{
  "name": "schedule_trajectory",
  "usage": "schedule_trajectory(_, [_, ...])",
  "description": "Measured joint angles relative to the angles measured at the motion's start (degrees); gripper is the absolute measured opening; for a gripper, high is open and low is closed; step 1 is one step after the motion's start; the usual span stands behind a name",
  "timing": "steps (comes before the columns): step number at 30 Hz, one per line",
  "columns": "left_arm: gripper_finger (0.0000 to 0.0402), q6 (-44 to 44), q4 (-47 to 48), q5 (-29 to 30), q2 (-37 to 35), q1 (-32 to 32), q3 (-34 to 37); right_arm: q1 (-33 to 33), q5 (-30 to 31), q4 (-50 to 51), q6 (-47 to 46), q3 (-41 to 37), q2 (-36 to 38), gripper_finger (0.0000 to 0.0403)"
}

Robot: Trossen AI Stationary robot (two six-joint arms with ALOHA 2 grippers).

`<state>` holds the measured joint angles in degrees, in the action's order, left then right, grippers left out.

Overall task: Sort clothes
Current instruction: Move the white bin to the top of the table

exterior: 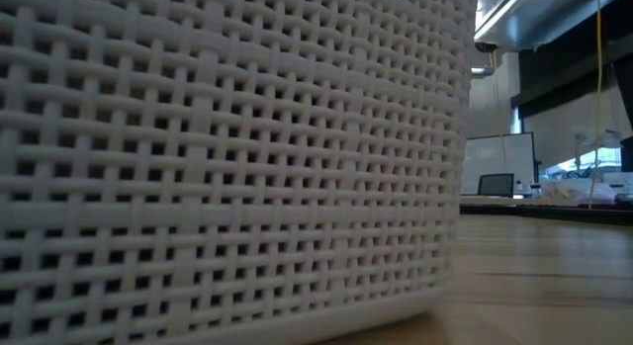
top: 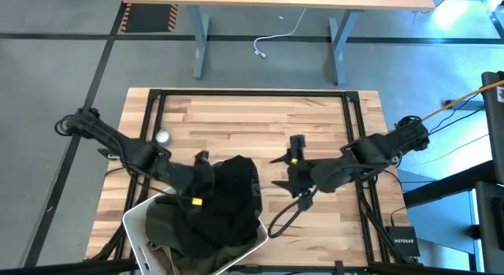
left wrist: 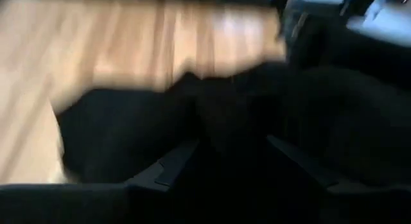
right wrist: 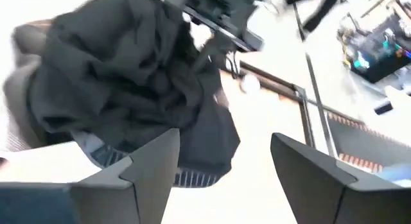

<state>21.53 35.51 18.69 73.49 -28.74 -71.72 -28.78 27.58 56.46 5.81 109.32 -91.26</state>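
A white woven plastic bin [top: 135,221] stands at the table's near left; its wall [exterior: 227,157] fills the low view. An olive-khaki garment [top: 161,229] lies inside it. My left gripper [top: 201,177] is over the bin's far right corner, shut on a black garment [top: 232,198]. The garment hangs bunched below it in the right wrist view [right wrist: 122,83]. My right gripper [top: 279,171] hovers to the right of the garment, open and empty [right wrist: 225,147]. No pale pink garment shows. My left gripper holds the black garment by a bunched upper part [left wrist: 231,134], with the cloth between its two fingers [left wrist: 170,166]. One layer or several, I cannot tell. The garment hangs slack below the gripper [right wrist: 173,38], and its lower folds [top: 240,224] lie over the bin's right rim.
A small silvery round object [top: 161,136] lies on the wood at the left. Black frame rails [top: 153,109] run along the table's sides. A dark cable loop [top: 282,220] lies by the right arm. Bare wood lies across the far half [top: 252,121].
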Motion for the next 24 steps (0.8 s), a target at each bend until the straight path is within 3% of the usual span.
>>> schedule_trajectory(6, [0.0164,15.7,15.5,-0.9,5.6,-4.3,-0.1,-0.1,1.2,0.0,-3.3,-5.3,0.7,0.0261])
schedule_trajectory(11, [0.0164,23.0,20.6,-1.4,10.1,-7.2,-0.1,0.4,1.8,-5.0,-2.6,-11.7,0.7,0.0262])
schedule_trajectory(18, [0.0164,22.3,22.3,1.3,16.3,-6.7,-0.6,0.3,1.8,-8.5,-2.6,-16.5,0.7,0.0262])
schedule_trajectory(24, [0.0164,16.1,20.3,5.6,18.0,-0.9,-0.4,0.3,5.6,-3.7,-3.2,-17.2,1.9,0.0262])
